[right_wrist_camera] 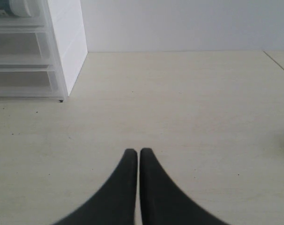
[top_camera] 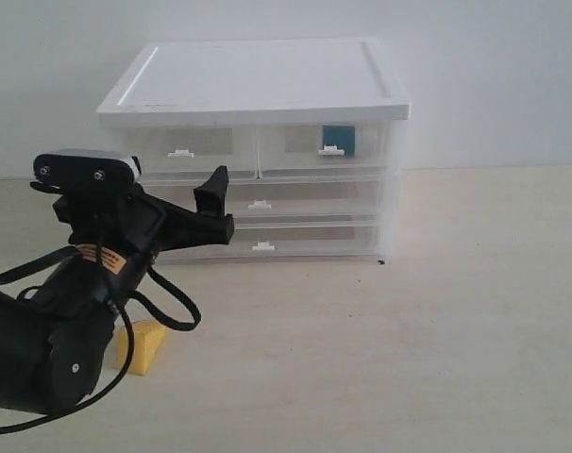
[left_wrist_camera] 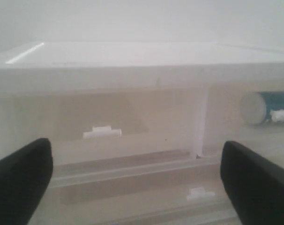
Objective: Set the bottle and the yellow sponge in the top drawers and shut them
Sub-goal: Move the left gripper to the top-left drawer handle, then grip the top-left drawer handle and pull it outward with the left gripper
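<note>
The bottle (top_camera: 339, 140) lies on its side inside the top right drawer (top_camera: 300, 143), its teal label showing through the clear front. In the left wrist view the bottle (left_wrist_camera: 266, 107) shows its white cap. The top left drawer (top_camera: 187, 148) looks empty, and both top drawers sit flush with the cabinet. The yellow sponge (top_camera: 144, 346) rests on the table at lower left, partly behind my left arm. My left gripper (top_camera: 218, 212) is open and empty, raised in front of the left drawers, facing the white tab handle (left_wrist_camera: 102, 131). My right gripper (right_wrist_camera: 139, 152) is shut on nothing above the table.
The white-topped cabinet (top_camera: 258, 80) stands at the back against a white wall. Two full-width translucent drawers (top_camera: 260, 203) sit shut under the top pair. The cabinet's side (right_wrist_camera: 67, 42) and the pale wooden table (right_wrist_camera: 179, 93) show in the right wrist view.
</note>
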### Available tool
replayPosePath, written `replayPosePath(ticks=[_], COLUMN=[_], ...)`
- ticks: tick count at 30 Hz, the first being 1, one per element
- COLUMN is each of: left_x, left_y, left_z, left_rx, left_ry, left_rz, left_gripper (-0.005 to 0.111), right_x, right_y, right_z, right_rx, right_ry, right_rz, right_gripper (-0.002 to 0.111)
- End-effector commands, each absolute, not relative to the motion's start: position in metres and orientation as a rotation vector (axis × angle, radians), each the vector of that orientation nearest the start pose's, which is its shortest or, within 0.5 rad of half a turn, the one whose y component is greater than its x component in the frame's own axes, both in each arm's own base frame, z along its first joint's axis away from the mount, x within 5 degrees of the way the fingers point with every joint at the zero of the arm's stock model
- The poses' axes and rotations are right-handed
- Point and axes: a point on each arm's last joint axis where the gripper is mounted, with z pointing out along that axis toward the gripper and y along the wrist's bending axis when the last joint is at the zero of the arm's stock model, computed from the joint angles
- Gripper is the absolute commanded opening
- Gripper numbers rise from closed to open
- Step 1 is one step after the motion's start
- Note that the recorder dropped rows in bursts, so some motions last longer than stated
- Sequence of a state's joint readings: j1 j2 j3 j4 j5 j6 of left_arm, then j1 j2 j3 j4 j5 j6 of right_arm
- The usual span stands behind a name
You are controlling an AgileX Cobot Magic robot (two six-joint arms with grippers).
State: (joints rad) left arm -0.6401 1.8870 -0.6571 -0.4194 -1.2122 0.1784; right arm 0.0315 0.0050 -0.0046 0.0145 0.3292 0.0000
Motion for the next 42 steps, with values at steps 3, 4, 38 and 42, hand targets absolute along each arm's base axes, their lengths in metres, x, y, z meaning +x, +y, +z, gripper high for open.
replayPosePath(ticks=[3, 4, 38, 42], left_x=[0.298, 0.299, 0.344, 0.350], left_y=[-0.177, -0.177, -0.167, -0.171], left_z=[0.153, 0.153, 0.152, 0.149], left_rx=[0.199, 0.185, 0.076, 0.074], left_ry=[1.532, 1.534, 1.486, 1.479], left_rz=[-0.127, -0.123, -0.124, -0.126], left_gripper=[0.086, 0.086, 0.083, 0.083], right_x=[0.054, 0.054, 0.054, 0.054], right_y=[0.002, 0.002, 0.002, 0.002], right_z=[0.184, 0.184, 0.184, 0.184], right_rx=[-0.025, -0.025, -0.018, -0.018], right_ry=[1.806, 1.806, 1.806, 1.806], right_rz=[0.033, 0.033, 0.038, 0.038], right_gripper=[0.000, 0.000, 0.000, 0.000])
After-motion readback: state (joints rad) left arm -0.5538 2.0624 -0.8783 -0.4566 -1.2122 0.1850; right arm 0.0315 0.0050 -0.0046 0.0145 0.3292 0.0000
